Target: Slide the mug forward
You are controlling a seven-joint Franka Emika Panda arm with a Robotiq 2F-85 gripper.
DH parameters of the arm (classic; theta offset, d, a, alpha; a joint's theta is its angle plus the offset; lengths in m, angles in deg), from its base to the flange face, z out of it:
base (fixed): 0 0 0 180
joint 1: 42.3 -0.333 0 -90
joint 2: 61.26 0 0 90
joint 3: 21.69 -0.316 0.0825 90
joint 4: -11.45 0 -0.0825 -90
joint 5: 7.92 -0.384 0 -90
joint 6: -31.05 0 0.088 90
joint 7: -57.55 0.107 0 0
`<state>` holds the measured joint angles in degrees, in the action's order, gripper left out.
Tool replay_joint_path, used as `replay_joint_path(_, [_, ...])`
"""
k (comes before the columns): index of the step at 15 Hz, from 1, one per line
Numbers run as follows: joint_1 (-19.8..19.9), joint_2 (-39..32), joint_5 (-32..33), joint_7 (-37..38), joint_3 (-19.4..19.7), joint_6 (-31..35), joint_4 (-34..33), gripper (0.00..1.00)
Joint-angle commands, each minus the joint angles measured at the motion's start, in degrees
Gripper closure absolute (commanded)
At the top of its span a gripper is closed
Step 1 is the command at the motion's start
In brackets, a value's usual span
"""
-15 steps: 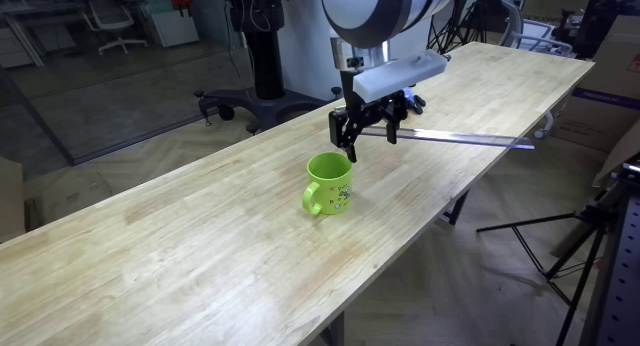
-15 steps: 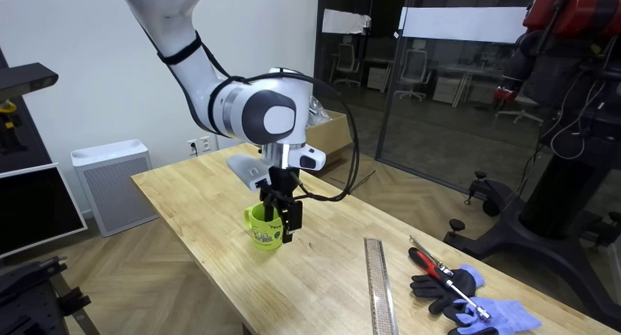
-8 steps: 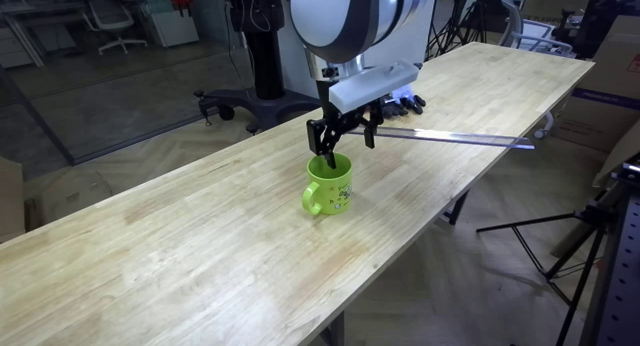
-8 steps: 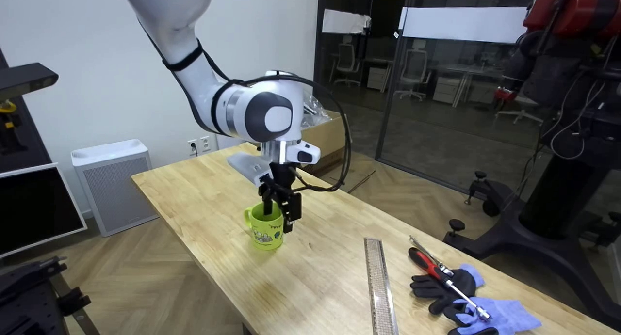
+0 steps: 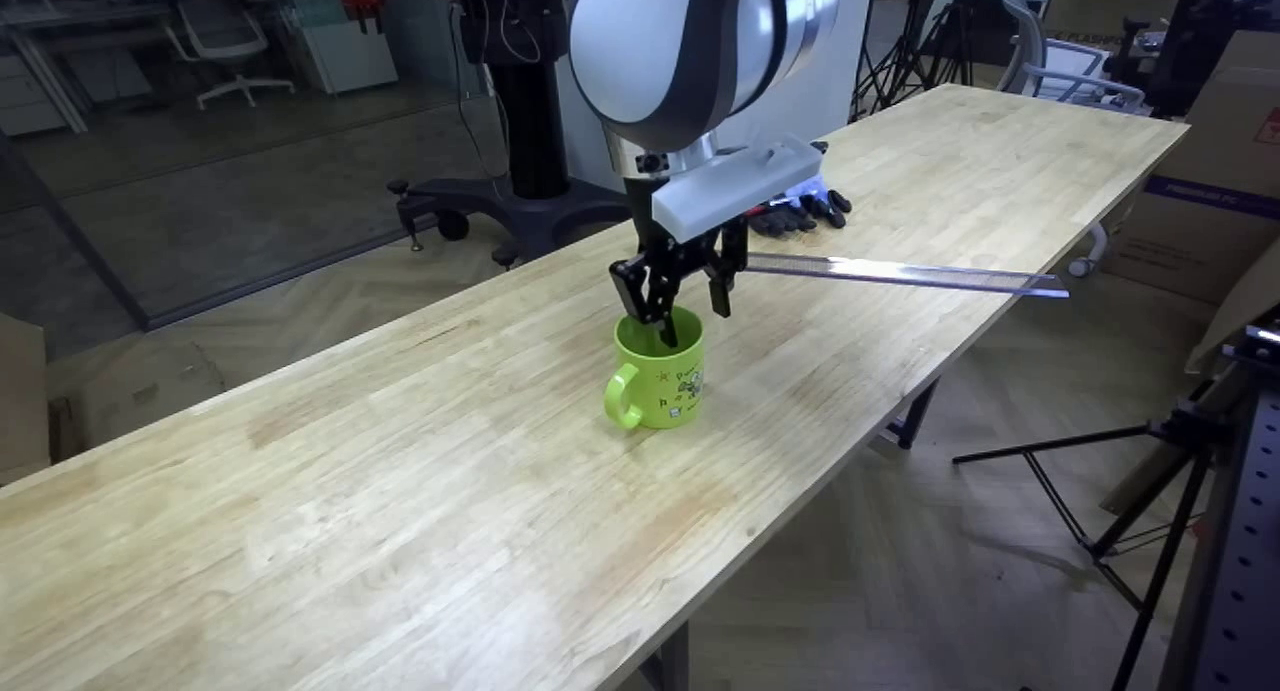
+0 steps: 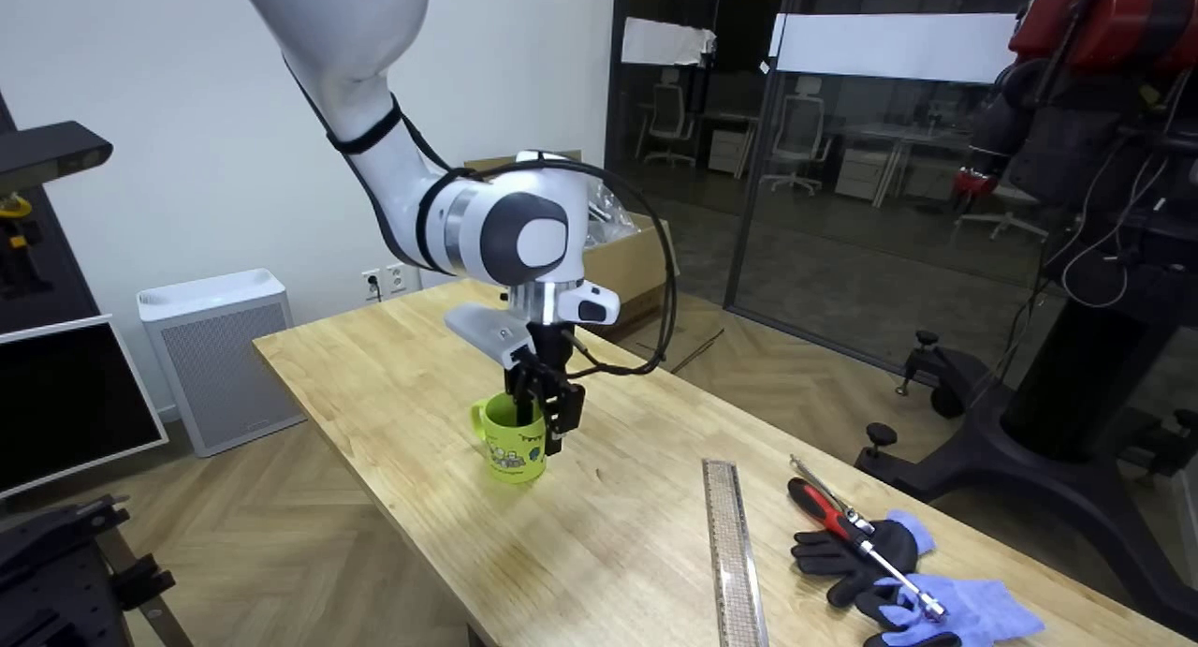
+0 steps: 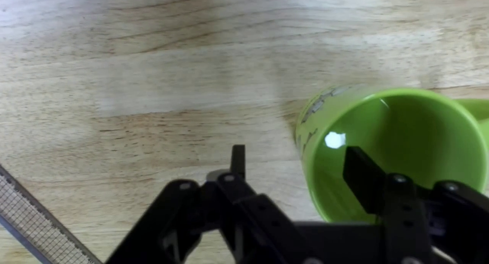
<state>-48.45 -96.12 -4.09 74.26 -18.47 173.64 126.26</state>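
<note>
The lime-green mug stands upright on the table in both exterior views (image 5: 660,396) (image 6: 513,460). It has small printed drawings on its side. Its loop handle (image 5: 618,396) points away from the ruler. My gripper (image 5: 695,326) is over the mug's rim, pointing down, and also shows in an exterior view (image 6: 540,432). In the wrist view the mug (image 7: 324,115) is at the right and the gripper (image 7: 296,153) straddles its near wall. One finger (image 7: 363,180) is inside the mouth, the other (image 7: 238,159) outside. Gaps show between both fingers and the wall.
A clear ruler (image 6: 733,544) lies across the wooden table (image 5: 400,491), and shows in the wrist view (image 7: 34,218). Beyond it lie work gloves (image 6: 983,614) with a red-handled ratchet (image 6: 824,507) on top. The table's long edge (image 5: 790,511) runs beside the mug.
My gripper has moved over the mug, and one finger has gone into its mouth. The fingers stand closer together and the gripper is slightly lower than half a second ago. The mug has not moved.
</note>
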Motion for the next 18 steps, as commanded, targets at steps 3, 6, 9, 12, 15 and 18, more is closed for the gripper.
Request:
replay_joint_path(3, [-0.7,-0.5,-0.6,0.0,-0.1,2.2,-0.6,0.75])
replay_joint_path(6, [-0.9,-0.5,-1.1,-0.2,-0.5,3.3,-0.5,0.95])
replay_joint_path(9, [-0.9,-0.5,-1.4,-1.0,-1.2,3.4,-0.3,1.00])
replay_joint_path(12, [-0.8,-0.3,-1.4,-1.7,-1.4,3.0,-0.1,0.97])
replay_joint_path(15, [-1.1,-0.1,-1.1,-1.1,-0.9,2.1,0.0,0.97])
replay_joint_path(18, [-0.9,0.2,-1.4,-1.1,-0.9,1.9,0.3,0.97])
